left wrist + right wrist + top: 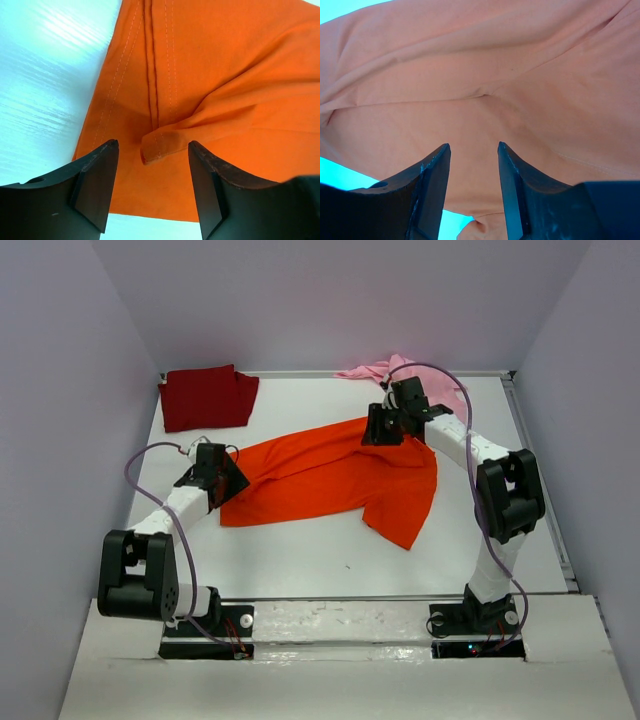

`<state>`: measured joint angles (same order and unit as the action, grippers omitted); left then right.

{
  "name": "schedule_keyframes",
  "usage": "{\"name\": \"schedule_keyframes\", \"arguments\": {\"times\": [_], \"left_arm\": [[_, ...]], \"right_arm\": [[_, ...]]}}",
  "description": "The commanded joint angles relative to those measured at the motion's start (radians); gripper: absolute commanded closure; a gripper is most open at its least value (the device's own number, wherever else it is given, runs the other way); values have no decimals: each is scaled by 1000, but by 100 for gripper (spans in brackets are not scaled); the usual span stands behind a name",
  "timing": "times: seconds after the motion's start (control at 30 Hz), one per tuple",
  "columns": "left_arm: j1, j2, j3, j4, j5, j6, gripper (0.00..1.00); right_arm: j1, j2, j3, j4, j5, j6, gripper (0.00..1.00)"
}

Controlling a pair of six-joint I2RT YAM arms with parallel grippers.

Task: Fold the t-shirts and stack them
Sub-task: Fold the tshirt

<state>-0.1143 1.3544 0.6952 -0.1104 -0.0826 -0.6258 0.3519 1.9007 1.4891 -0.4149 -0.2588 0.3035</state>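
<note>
The white table [330,560] bears an orange t-shirt [330,475] centrally, a dark red t-shirt [207,398] far-left, a pink t-shirt [372,371] far-right.

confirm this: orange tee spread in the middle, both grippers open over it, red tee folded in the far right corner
Wrong corner: the red tee sits folded in the far left corner, as the top view shows. The rest holds: the orange tee lies spread in the middle, with the left gripper and right gripper open over it.
</note>
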Motion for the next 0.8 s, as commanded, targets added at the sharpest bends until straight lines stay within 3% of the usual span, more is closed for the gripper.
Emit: {"name": "schedule_keyframes", "arguments": {"times": [0.0, 0.53, 0.77], "left_arm": [[1, -18, 1, -8, -48, 12, 32], [-8, 0, -48, 64, 21, -11, 42], [-10, 5, -85, 124, 50, -28, 69]], "right_arm": [[-7, -40, -3, 27, -20, 2, 51], [-7, -37, -16, 33, -19, -3, 51], [-7, -35, -26, 37, -14, -9, 51]]}}
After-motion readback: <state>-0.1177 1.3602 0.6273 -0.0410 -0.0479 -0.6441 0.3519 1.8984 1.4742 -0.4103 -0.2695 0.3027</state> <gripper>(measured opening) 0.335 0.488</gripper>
